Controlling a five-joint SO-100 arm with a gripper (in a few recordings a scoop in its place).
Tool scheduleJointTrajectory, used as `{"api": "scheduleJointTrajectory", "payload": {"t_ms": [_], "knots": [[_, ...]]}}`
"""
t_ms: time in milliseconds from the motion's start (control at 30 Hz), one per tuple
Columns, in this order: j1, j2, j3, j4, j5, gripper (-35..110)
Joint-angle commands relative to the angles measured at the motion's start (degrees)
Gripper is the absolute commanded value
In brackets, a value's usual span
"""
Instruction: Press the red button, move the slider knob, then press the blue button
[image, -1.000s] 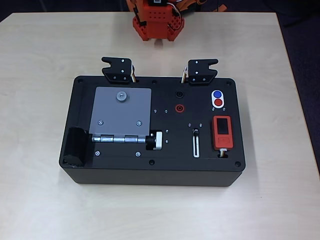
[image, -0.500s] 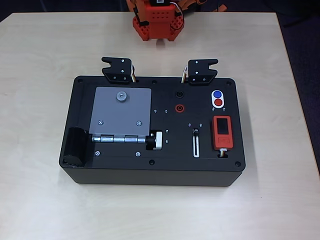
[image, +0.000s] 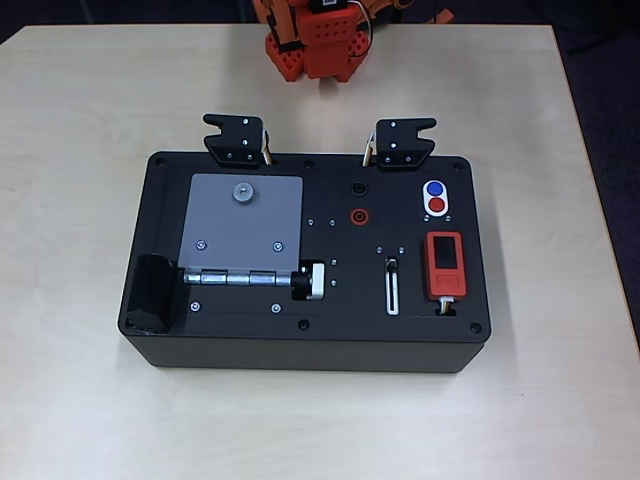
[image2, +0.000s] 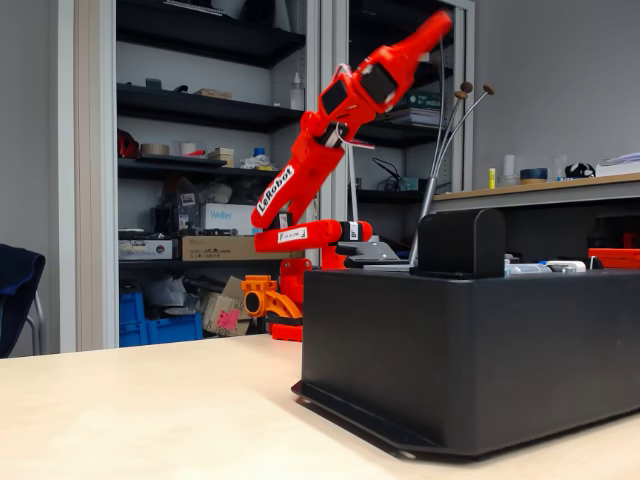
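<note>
In the overhead view, the black box (image: 305, 262) is sitting at the centre of the table (image: 80, 100). The red button (image: 437, 206) and the blue button (image: 434, 188) are lying in a shared white oval toward 2 o'clock on the box top, blue just above red. The slider knob (image: 392, 266) is resting at the upper end of its white-outlined slot, toward 4 o'clock. In the fixed view, the orange arm (image2: 320, 150) is standing raised behind the box, with the gripper (image2: 432, 24) pointing toward 1 o'clock, well apart from the box. Its fingers are together.
</note>
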Motion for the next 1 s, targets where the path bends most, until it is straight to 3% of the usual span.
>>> {"api": "scheduleJointTrajectory", "payload": {"t_ms": [0, 167, 367, 733, 967], "knots": [[-2.29, -5.19, -6.33, 11.78, -10.37, 1], [-5.27, -11.78, -9.23, 15.12, -23.64, 1], [-6.68, -23.20, -16.26, 18.46, -51.59, 0], [-6.42, -35.95, -23.29, 21.97, -44.38, 0], [-6.24, -54.76, -40.25, 33.22, -42.19, 7]]}}
